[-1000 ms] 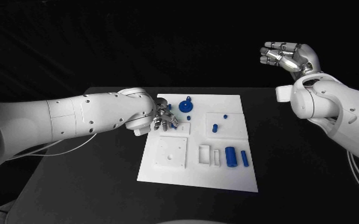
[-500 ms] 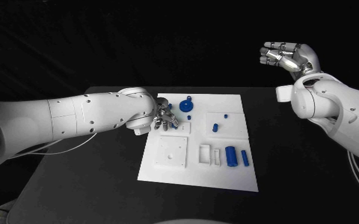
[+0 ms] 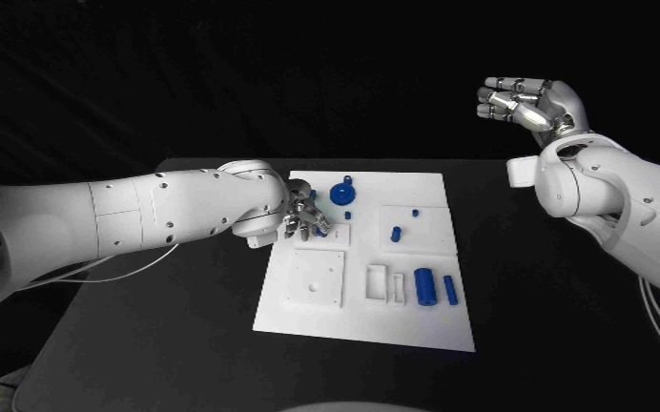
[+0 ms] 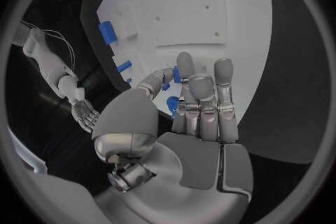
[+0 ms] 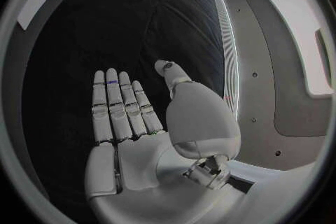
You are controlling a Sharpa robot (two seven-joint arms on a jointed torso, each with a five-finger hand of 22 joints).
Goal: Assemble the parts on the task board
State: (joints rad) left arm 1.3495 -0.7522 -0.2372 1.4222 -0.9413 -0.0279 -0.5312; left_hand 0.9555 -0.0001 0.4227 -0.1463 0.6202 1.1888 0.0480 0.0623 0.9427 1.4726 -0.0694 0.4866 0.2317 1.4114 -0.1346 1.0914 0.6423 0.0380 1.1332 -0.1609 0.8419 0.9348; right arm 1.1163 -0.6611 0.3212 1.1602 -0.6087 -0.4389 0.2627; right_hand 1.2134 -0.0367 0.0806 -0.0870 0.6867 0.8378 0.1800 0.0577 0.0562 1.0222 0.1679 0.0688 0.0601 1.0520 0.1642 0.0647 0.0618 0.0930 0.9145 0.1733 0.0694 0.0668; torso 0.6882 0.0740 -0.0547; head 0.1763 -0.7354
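Note:
The white task board [image 3: 360, 321] lies in the middle of the black table. My left hand [image 3: 302, 219] hovers low over its far left corner, fingers curled over small blue parts [image 3: 311, 196]. In the left wrist view a blue part [image 4: 172, 103] shows between the thumb and fingers [image 4: 201, 95] of my left hand [image 4: 196, 117]; whether it is pinched I cannot tell. A round blue part [image 3: 342, 190], a blue peg [image 3: 395, 235] and two blue cylinders [image 3: 425, 286] rest on the board. My right hand [image 3: 529, 103] is raised high at the right, open and holding nothing, its palm [image 5: 133, 140] bare.
A square white plate [image 3: 318, 278] with holes and slotted white blocks [image 3: 385, 284] sit on the board's near half. Black table [image 3: 165, 336] surrounds the board on both sides. My right hand [image 4: 85, 115] stays far from the board.

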